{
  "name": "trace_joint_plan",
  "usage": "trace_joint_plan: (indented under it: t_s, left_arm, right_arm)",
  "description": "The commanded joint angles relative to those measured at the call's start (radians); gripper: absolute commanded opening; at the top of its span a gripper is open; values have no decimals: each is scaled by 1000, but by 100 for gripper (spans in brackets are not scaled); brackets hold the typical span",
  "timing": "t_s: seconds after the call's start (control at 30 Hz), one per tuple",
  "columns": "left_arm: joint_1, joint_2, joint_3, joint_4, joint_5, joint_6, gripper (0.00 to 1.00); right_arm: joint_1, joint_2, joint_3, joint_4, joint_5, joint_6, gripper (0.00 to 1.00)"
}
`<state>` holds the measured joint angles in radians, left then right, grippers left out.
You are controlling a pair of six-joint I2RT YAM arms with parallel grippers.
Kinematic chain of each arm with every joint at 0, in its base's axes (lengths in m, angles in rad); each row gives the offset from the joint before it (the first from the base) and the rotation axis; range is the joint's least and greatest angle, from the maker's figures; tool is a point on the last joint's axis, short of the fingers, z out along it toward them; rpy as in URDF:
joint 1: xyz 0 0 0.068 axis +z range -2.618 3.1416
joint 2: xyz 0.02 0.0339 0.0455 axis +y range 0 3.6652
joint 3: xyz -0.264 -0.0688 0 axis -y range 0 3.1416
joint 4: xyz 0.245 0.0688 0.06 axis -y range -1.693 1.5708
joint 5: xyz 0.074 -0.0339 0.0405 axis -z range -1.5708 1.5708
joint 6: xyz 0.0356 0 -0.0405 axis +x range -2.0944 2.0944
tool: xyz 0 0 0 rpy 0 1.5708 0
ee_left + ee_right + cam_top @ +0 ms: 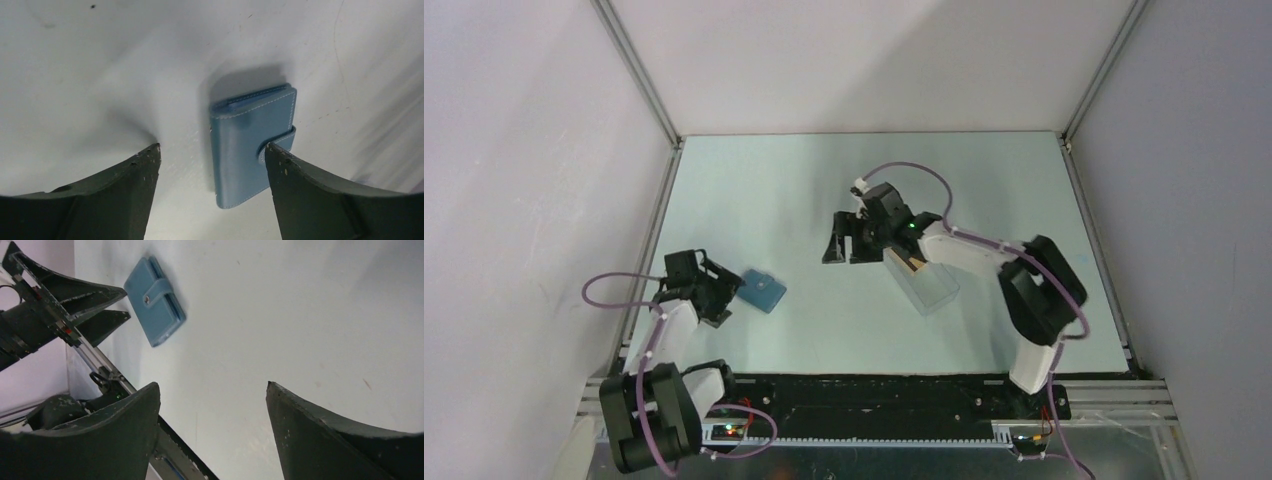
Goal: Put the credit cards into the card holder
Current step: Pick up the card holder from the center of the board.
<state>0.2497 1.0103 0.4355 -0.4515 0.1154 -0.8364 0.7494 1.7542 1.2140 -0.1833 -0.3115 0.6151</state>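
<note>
The blue card holder [761,292] lies shut on the table at the left, its clasp tab [276,140] fastened. My left gripper [729,297] is open and empty just left of it. In the left wrist view the holder [247,150] lies between the fingers, nearer the right fingertip [280,160]. My right gripper [845,250] is open and empty at mid-table, beside a clear plastic box [927,285]. An orange-gold card edge [906,263] shows at the box's far end, partly hidden by the arm. The right wrist view shows the holder [154,300] far off.
The table's left rail [649,250] runs close to the left arm. The black front rail [874,395] lies along the near edge. The left gripper [75,305] also shows in the right wrist view, next to the holder.
</note>
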Motion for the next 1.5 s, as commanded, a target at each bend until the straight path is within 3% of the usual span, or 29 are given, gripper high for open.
trace_joint_plan:
  t_s: [0.0, 0.17, 0.5, 0.83, 0.9, 1.07, 1.13, 1.27, 1.33, 1.43, 1.47]
  left_arm:
    - [28, 84, 10, 124, 78, 37, 82]
    - [29, 219, 39, 180, 151, 63, 78]
    - [-5, 305, 35, 278, 273, 86, 67]
    - [-153, 270, -9, 399, 372, -3, 61]
    - [-168, 248, -23, 409, 376, -17, 61]
    - [-176, 180, -62, 439, 397, -35, 58]
    - [-175, 138, -70, 442, 410, -30, 56]
    - [-175, 20, -90, 444, 419, -32, 44]
    - [-176, -38, -99, 445, 428, -41, 32]
    - [-177, -137, -110, 446, 447, -67, 5]
    - [-176, -155, -111, 445, 449, -73, 2]
  right_arm:
    - [23, 161, 159, 53, -96, 21, 79]
    - [52, 350, 302, 41, -161, 47, 76]
    - [98, 580, 537, -14, -233, 93, 67]
    - [99, 598, 451, 147, -330, 217, 49]
    - [100, 598, 418, 222, -358, 259, 42]
    - [92, 584, 343, 364, -422, 345, 8]
    - [83, 555, 307, 393, -427, 355, 1]
    - [54, 479, 237, 437, -439, 379, 0]
    - [45, 445, 213, 460, -451, 391, 0]
    - [44, 390, 197, 457, -467, 385, 3]
    - [43, 375, 193, 450, -467, 380, 4]
